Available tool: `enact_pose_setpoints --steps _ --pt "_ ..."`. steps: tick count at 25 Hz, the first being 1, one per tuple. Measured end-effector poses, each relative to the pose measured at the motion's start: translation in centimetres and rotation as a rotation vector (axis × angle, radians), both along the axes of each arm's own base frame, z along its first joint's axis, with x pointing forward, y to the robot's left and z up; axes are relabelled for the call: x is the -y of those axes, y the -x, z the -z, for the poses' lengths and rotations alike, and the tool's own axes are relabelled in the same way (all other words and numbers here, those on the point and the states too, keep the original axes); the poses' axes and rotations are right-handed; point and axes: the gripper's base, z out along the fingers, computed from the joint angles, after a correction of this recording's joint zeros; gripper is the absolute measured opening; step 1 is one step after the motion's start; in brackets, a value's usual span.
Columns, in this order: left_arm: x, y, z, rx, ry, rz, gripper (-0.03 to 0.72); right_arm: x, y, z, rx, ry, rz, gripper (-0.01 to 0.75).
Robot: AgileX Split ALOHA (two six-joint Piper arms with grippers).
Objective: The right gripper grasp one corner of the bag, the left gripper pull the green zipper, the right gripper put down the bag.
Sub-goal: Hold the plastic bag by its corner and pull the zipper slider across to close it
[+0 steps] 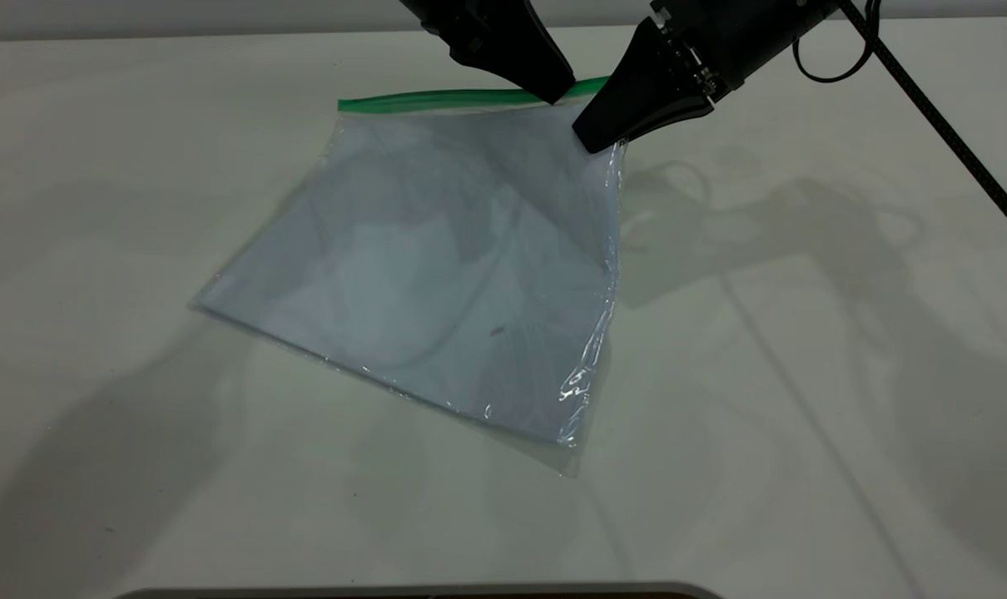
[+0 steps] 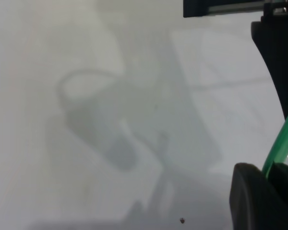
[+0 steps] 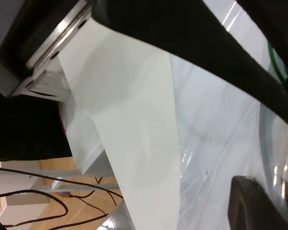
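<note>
With the right gripper (image 1: 597, 137) clamped on the bag's (image 1: 437, 274) corner above the table (image 1: 803, 416) and the left gripper (image 1: 558, 90) pinching the green zipper (image 1: 437, 100) — pulling and lowering remain.
</note>
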Motion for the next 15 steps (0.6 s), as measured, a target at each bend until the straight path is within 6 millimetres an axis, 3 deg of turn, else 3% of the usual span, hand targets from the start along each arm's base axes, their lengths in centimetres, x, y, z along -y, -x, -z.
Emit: enact_pose_setpoints --steps 15 --pt "-0.5 -0.9 -0.1 0.057 -0.017 -0.045 0.057 1.7 -0.9 -1.6 0.048 -0.007 0.037 0.033"
